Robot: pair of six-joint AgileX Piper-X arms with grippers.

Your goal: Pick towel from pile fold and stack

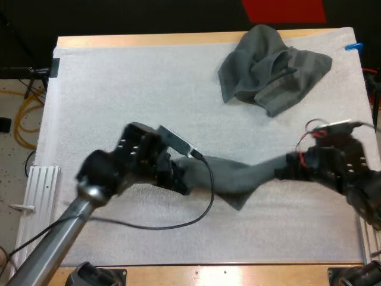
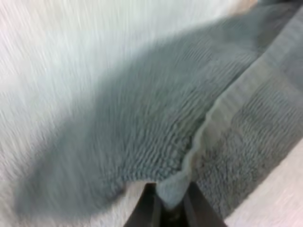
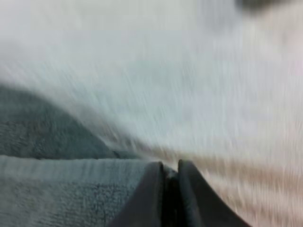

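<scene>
Dark grey-green towel [image 1: 238, 177] stretched between both grippers, across the near half of the white mat [image 1: 119, 89]; long axis runs left–right, with a loose flap pointing toward the near edge at mid-span. Left gripper [image 2: 169, 196] is closed on a hemmed corner, cloth pinched between both fingers; right gripper [image 3: 170, 168] is clamped on the opposite edge likewise. Crumpled towel [image 1: 271, 68] lies at the mat's far right — well apart from the stretched one.

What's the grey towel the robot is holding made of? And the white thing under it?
The held towel looks like soft terry cloth, probably cotton: tiny fuzzy loops in rows, with a flatter woven band near its edge. The white mat looks like matte, nubbly fabric or foam; I can't tell which.
</scene>
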